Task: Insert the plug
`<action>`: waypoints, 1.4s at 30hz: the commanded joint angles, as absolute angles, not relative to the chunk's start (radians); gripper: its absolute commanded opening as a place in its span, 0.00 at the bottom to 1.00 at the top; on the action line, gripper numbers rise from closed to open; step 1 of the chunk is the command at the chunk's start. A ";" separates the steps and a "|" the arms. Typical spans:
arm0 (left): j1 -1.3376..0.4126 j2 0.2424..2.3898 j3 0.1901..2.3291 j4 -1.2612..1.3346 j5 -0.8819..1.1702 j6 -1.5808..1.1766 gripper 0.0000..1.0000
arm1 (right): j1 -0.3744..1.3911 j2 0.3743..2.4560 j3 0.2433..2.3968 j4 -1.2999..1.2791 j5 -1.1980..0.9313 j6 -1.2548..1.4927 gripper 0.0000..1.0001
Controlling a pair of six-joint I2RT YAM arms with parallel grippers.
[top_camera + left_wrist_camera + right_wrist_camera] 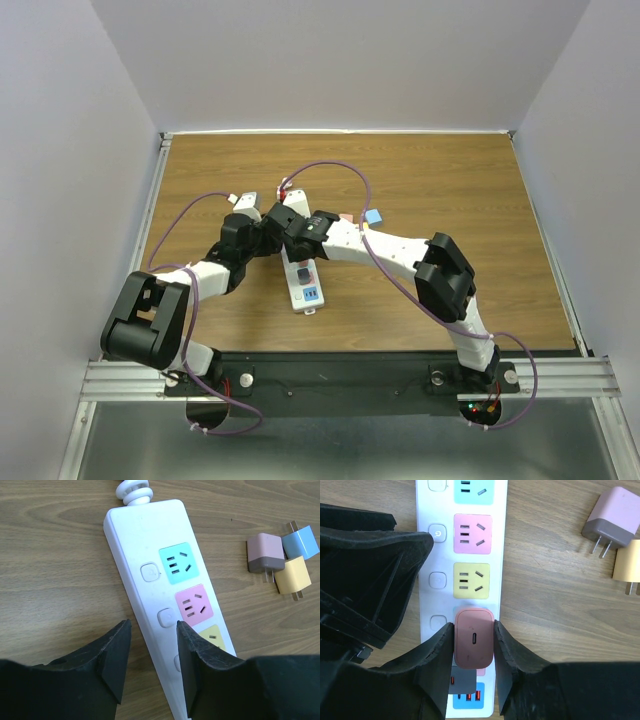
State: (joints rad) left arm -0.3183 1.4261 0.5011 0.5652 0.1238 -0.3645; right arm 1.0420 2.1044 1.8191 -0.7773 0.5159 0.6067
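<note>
- The right pincer (473, 630) pinches the dusty-pink charger (473, 645) onto the power strip (499, 587), at the socket next to yellow. Fully home? Can't tell.
- The left pincer (152, 630), partly spread, straddles the strip's edge.

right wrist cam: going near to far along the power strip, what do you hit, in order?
blue USB panel → dark gray plug → dusty-red plug → yellow socket → pink socket → teal socket

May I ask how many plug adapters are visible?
5: dusty-red adapter in the right end effector at the white plastic power strip; dark gray adapter plugged into the strip; mauve adapter, blue adapter, yellow adapter clustered on the wooden table.
</note>
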 commanded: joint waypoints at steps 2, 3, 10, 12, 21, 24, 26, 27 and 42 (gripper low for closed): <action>-0.314 1.430 0.500 0.609 0.135 -0.356 0.52 | 1.055 2.115 1.864 -0.772 0.538 0.626 0.00; -0.314 1.431 0.500 0.611 0.137 -0.354 0.52 | 1.057 2.117 1.862 -0.773 0.535 0.627 0.00; -0.314 1.434 0.503 0.609 0.140 -0.353 0.51 | 1.058 2.135 1.875 -0.769 0.515 0.626 0.00; -0.314 1.436 0.505 0.611 0.143 -0.353 0.51 | 1.060 2.138 1.879 -0.770 0.508 0.626 0.00; -0.314 1.439 0.506 0.606 0.144 -0.351 0.50 | 1.065 2.126 1.852 -0.770 0.519 0.621 0.00; -0.314 1.442 0.508 0.606 0.146 -0.350 0.50 | 1.072 2.122 1.829 -0.769 0.517 0.624 0.00; -0.314 1.440 0.508 0.604 0.144 -0.351 0.49 | 1.078 2.120 1.816 -0.770 0.512 0.626 0.00; -0.314 1.443 0.509 0.604 0.144 -0.351 0.49 | 1.084 2.125 1.812 -0.772 0.509 0.629 0.00; -0.322 1.454 0.518 0.595 0.143 -0.344 0.48 | 1.117 2.085 1.681 -0.784 0.460 0.699 0.00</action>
